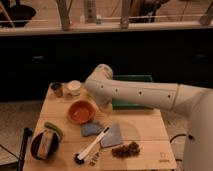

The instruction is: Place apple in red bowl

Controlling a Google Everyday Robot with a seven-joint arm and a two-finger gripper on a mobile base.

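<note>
The red bowl (81, 111) sits left of centre on the wooden table (145, 125), and its inside looks empty. My white arm (135, 92) reaches in from the right and bends down at its rounded end (101, 80), just behind the bowl's far right rim. The gripper is hidden under that end of the arm, well above the table beside the bowl, and it is shut. The apple is hidden; I cannot tell whether the gripper holds it.
A green tray (131, 79) lies behind the arm. Two small cups (74, 87) stand at the back left. A dark bowl (44, 145) is at the front left. A blue cloth (91, 129), a white brush (92, 147) and a dark grape bunch (126, 149) lie in front.
</note>
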